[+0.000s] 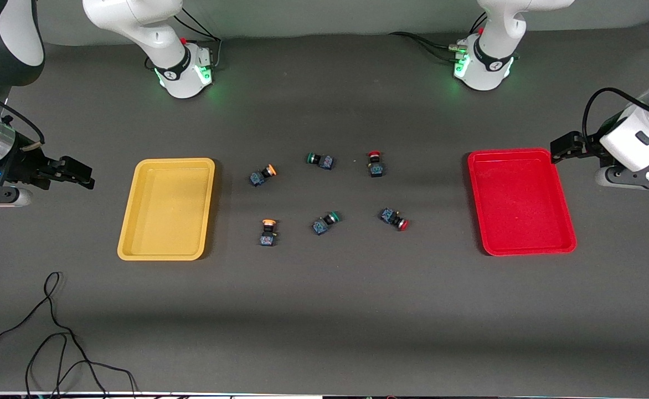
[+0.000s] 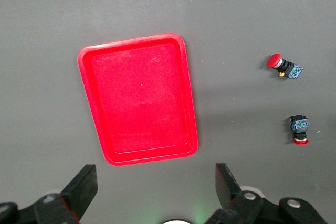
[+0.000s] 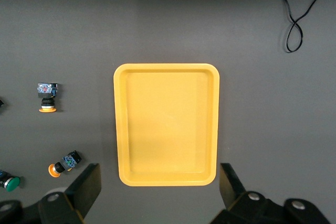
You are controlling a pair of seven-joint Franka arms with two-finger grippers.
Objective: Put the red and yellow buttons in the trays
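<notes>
Six push-button switches lie loose on the grey table [image 1: 324,310] between two trays, in two rows of three: two with red caps, two with orange-yellow caps, two with green caps. In the row farther from the front camera are an orange-yellow button [image 1: 262,174] toward the right arm's end, a green-capped switch [image 1: 320,160] in the middle, and a red button [image 1: 375,163] toward the left arm's end. In the nearer row, in the same order, lie the second orange-yellow button [image 1: 268,232], the second green-capped switch [image 1: 325,222] and the second red button [image 1: 394,218]. The yellow tray [image 1: 130,244] sits toward the right arm's end and the red tray [image 1: 565,221] toward the left arm's end; neither holds a button. The right gripper [image 1: 83,176] hangs over bare table just beside the yellow tray, at the right arm's end, and its wrist view shows its fingers [image 3: 86,187] spread wide with nothing between them. The left gripper [image 1: 558,149] hangs at the edge of the red tray, its fingers [image 2: 84,184] likewise wide apart and holding nothing. A black cable [image 1: 53,338] loops on the table near the front camera. No writing on the buttons or trays can be read.
</notes>
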